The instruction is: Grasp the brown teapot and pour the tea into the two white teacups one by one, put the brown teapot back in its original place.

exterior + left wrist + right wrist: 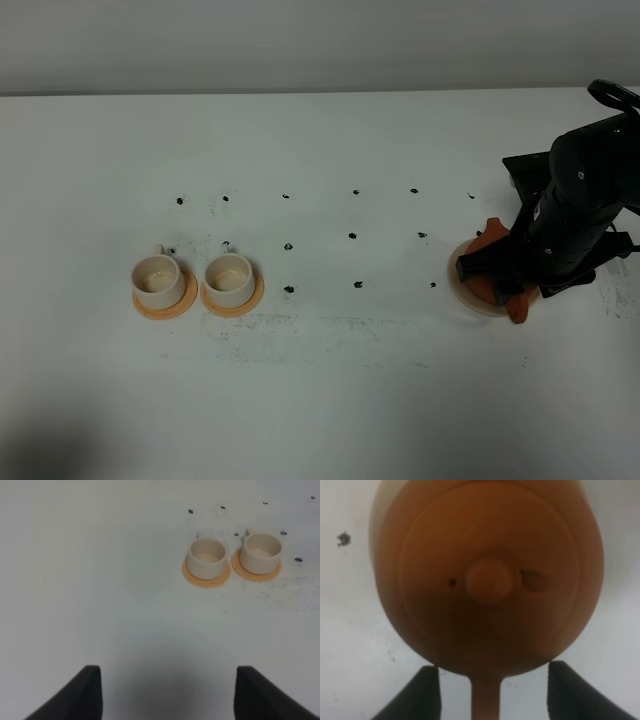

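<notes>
2 spread fingers of the right claw (490,680) straddle the handle (485,702) of the teapot (487,580), gripping nothing yet; the teapot sits on its beige saucer (462,288), handle pointing back into the claw, well apart from the 2 cups (156,279).

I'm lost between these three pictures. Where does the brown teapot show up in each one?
Exterior high: the brown teapot sits at the far right, mostly hidden under the black arm.
Left wrist: not in it; only the two white teacups show.
Right wrist: the teapot fills the picture, seen from above.
Shared landmark: black dots on the white table, in all three.
</notes>
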{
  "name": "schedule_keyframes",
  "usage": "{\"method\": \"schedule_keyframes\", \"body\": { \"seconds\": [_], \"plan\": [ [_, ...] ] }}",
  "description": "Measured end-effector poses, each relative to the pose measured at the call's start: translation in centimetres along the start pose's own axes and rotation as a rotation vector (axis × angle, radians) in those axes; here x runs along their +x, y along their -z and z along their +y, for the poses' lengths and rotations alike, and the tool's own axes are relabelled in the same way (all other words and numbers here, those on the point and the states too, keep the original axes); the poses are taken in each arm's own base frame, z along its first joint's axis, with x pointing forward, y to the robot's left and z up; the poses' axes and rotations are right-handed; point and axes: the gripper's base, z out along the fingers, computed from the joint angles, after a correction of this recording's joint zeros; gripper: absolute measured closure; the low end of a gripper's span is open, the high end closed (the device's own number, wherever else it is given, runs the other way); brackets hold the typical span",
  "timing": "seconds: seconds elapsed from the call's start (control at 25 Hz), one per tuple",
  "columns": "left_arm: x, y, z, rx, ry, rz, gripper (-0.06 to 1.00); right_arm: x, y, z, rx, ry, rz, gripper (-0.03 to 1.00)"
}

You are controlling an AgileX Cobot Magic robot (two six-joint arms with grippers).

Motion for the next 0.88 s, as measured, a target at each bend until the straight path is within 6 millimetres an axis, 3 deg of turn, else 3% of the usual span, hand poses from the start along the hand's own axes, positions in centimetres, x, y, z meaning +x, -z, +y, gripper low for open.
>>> {"method": "schedule_keyframes", "body": {
  "seconds": [0.88],
  "plan": [
    [0.00,0.00,0.00,0.000,0.000,0.000,0.36,0.26,0.00,0.08,-0.009,-0.011,0.029,0.48]
  ]
}}
